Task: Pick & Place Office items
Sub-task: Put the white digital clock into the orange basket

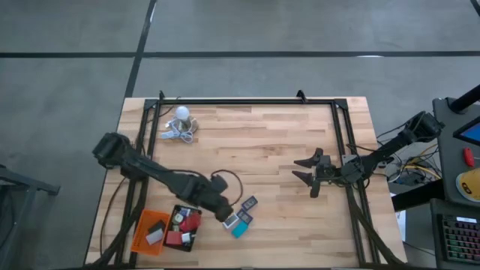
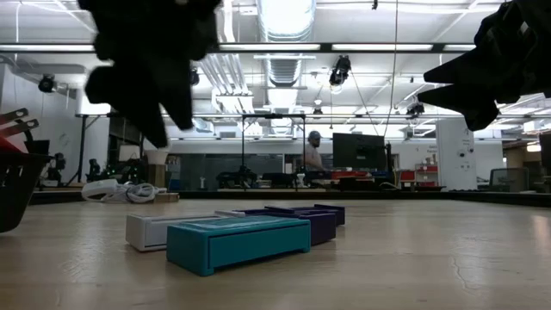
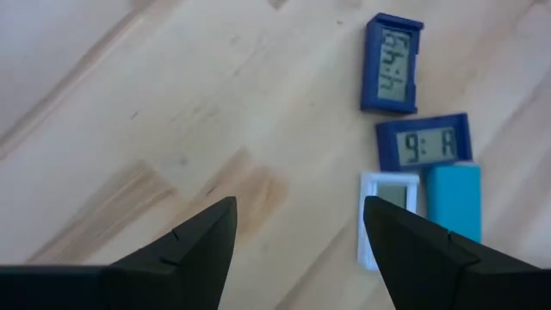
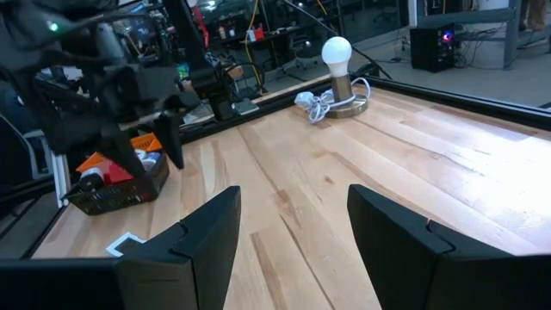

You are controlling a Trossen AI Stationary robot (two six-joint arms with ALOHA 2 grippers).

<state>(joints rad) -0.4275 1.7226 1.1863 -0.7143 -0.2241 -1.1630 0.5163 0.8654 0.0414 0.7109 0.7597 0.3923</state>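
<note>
- High view, table [image 1: 270, 150]: light wood slats, dark frame rails along far and side edges.
- Left gripper [image 1: 225, 215]: at roughly 7 o'clock from table centre, just beside the black tray, above bare wood at the edge of the loose cluster; fingers [image 3: 194, 245] spread, released, grasping nothing.
- Right gripper [image 1: 306, 174]: at 3 o'clock from table centre, well apart from all items; fingers [image 4: 207, 228] parted, released, empty.
- Office items, loose cluster [image 1: 242, 219]: four small flat blocks at 6 o'clock from table centre, lying on wood.
- Two blue display blocks [image 3: 394, 76], [image 3: 424, 141]: near each other, digit faces up.
- White display block [image 3: 387, 220]: touching the teal block [image 3: 455, 202] along one long side; teal block nearest the low camera [image 2: 237, 241].
- Black tray [image 1: 184, 229]: at 7 o'clock, holding red, white and dark pieces [image 1: 187, 223]; exact count not readable.
- Orange tray [image 1: 148, 231]: touching the black tray on the side away from centre, one dark and one light grey piece [image 1: 155, 235] inside.
- White bulb [image 1: 182, 114] with coiled cord: at 10 o'clock, near the far rail, well apart from the cluster.
- Low view, background: a person [image 2: 314, 151] seated at a monitor [image 2: 358, 151].
</note>
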